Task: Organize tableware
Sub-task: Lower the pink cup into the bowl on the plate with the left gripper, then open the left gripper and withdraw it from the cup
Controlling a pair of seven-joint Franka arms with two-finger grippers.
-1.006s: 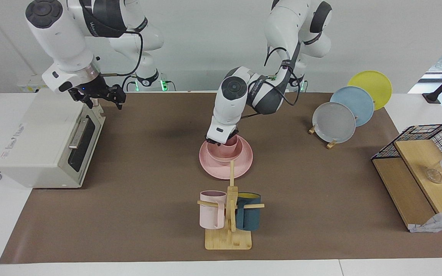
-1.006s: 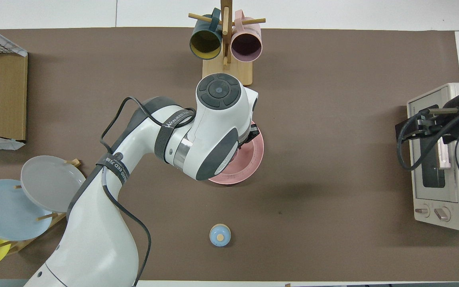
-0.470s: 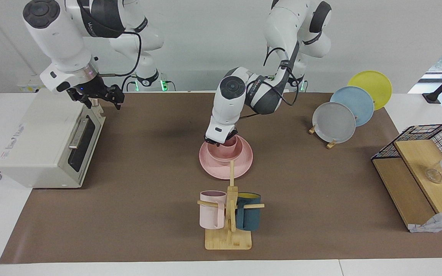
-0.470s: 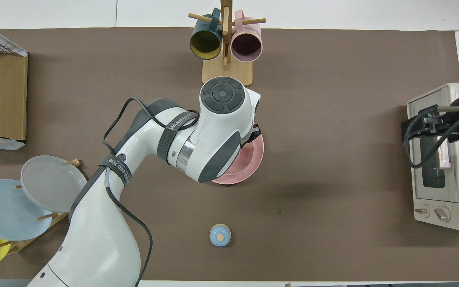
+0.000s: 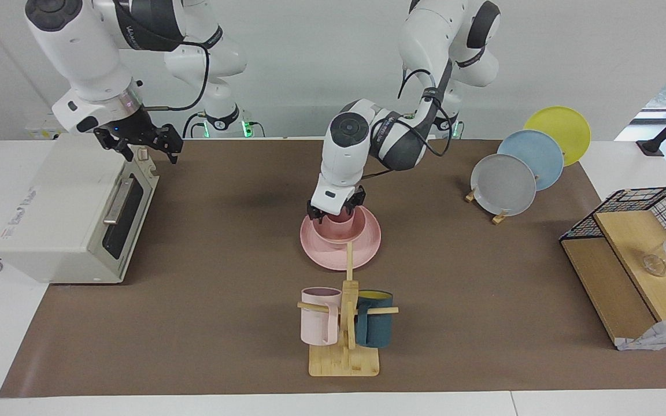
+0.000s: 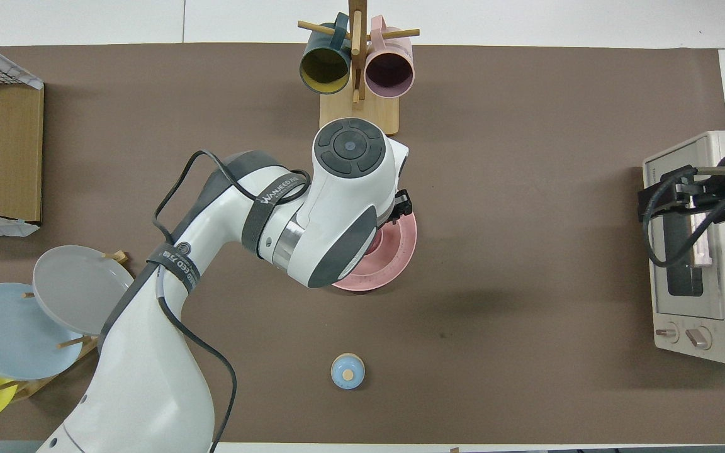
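The pink plate [image 5: 367, 242] lies at the middle of the table, with the pink bowl [image 5: 339, 234] on it and the pink cup [image 5: 340, 218] upright in the bowl. My left gripper [image 5: 336, 207] is straight over the cup, its fingers spread to either side of the rim. In the overhead view my left arm hides most of the bowl and cup, and part of the plate shows. My right gripper [image 5: 139, 144] waits open above the toaster oven [image 5: 61, 208].
A wooden mug rack [image 5: 344, 352] with a pale pink mug [image 5: 318, 315] and a dark blue mug [image 5: 374, 326] stands farther from the robots than the plate. Grey, blue and yellow plates [image 5: 503, 184] stand on a rack toward the left arm's end, beside a wire shelf [image 5: 628, 242]. A small blue knob [image 6: 347, 370] lies nearer the robots.
My left gripper has opened its fingers off the cup and risen slightly; the cup stays in the bowl. My right gripper has lifted a little over the toaster oven.
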